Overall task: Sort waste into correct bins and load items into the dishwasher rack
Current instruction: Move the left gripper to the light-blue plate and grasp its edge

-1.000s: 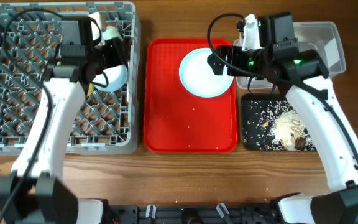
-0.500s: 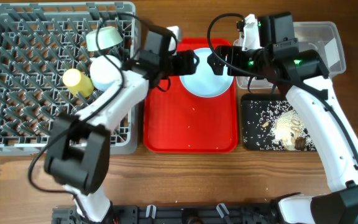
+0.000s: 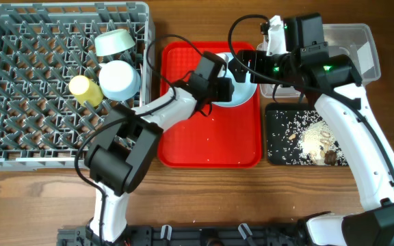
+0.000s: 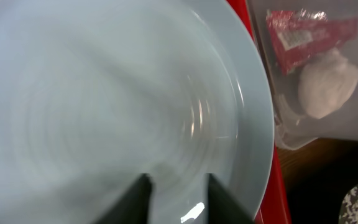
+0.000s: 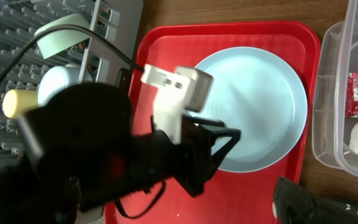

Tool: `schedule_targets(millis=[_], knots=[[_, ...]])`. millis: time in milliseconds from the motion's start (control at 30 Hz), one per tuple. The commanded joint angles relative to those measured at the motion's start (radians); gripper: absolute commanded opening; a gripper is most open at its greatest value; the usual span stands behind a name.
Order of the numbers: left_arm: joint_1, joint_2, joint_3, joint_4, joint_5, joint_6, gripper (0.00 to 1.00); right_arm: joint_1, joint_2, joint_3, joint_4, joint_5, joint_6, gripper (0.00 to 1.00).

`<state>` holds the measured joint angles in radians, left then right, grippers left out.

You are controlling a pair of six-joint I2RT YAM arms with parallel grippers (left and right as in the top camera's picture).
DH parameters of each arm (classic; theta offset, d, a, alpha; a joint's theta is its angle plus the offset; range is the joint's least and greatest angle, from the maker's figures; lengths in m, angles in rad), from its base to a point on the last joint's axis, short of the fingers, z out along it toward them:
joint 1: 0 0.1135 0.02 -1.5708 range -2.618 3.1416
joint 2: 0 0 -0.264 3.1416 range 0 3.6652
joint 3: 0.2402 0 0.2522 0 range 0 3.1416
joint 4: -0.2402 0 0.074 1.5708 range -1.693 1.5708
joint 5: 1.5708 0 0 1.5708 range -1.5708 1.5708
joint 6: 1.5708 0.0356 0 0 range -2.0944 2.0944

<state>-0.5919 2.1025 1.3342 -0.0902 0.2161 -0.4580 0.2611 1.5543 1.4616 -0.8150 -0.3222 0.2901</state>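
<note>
- Plate point(image 4: 104, 93) — pale blue, round, lying flat in the far right part of the red tray point(image 3: 207, 147), just beside the clear tub point(image 3: 361, 51).
- Left gripper point(image 4: 178, 200) — poised over the plate's face, its two fingers point(image 4: 140, 198) spread apart with nothing between them. Contact with the plate cannot be told.
- Right gripper point(image 3: 240, 68) — high above the plate. Its jaws stand wide open.
- Dishwasher rack point(image 3: 19, 116) — grey pegged crate left of the red tray. It holds the pale green bowl point(image 3: 113, 41), pale blue bowl point(image 3: 120, 79) and yellow cup point(image 3: 82, 87), grouped near its far right corner.
- Tub contents: red sachet point(image 4: 309, 34) and crumpled white tissue point(image 4: 328, 87), close together.
- Black tray point(image 3: 270, 157), on the near side of the tub, carries rice grains point(image 3: 313, 140) and brown scraps point(image 3: 329, 157).
</note>
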Motion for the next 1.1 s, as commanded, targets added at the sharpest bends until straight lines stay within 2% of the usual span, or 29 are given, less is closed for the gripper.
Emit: schedule_targets(millis=[0,100,233,333,400,467,500,533,567,700,767,833,867,1000,1067], knots=[[-0.020,0.013,0.001,-0.020,-0.098,0.009,0.04,0.001,0.013,-0.002,0.003,-0.016,0.006,1.00],[-0.022,0.013,0.001,-0.137,-0.094,0.008,0.04,0.001,0.013,-0.002,0.003,-0.016,0.005,1.00],[-0.022,0.002,0.002,-0.368,-0.094,0.012,0.04,0.001,0.013,-0.002,0.003,-0.016,0.005,1.00],[-0.021,-0.041,0.002,-0.563,-0.095,0.114,0.04,0.001,0.013,-0.002,0.003,-0.016,0.005,1.00],[-0.021,-0.090,0.002,-0.692,-0.095,0.152,0.13,0.001,0.013,-0.002,0.003,-0.016,0.006,1.00],[-0.021,-0.148,0.002,-0.789,-0.098,0.196,0.15,0.001,0.013,-0.002,0.003,-0.016,0.006,1.00],[-0.021,-0.182,0.002,-0.821,-0.107,0.217,0.26,0.001,0.013,-0.002,0.003,-0.016,0.006,1.00],[-0.021,-0.215,0.002,-0.832,-0.126,0.219,0.46,0.001,0.013,-0.002,0.003,-0.016,0.006,1.00],[-0.021,-0.262,0.002,-0.825,-0.151,0.219,0.56,0.001,0.013,-0.002,0.003,-0.016,0.005,1.00],[-0.021,-0.397,0.002,-0.715,-0.248,0.219,0.63,0.001,0.013,-0.002,0.003,-0.016,0.006,1.00],[-0.021,-0.438,0.002,-0.644,-0.276,0.219,0.57,0.001,0.013,-0.002,0.003,-0.016,0.005,1.00],[-0.020,-0.438,0.001,-0.599,-0.309,0.219,0.35,0.001,0.013,-0.002,0.003,-0.016,0.006,1.00],[-0.018,-0.429,0.001,-0.586,-0.323,0.211,0.04,0.001,0.013,-0.002,0.003,-0.016,0.005,1.00],[-0.017,-0.361,0.001,-0.560,-0.312,0.153,0.04,0.001,0.013,-0.002,0.003,-0.016,0.006,1.00],[-0.018,-0.314,0.001,-0.544,-0.255,0.151,0.04,0.001,0.013,-0.002,0.003,-0.016,0.005,1.00]])
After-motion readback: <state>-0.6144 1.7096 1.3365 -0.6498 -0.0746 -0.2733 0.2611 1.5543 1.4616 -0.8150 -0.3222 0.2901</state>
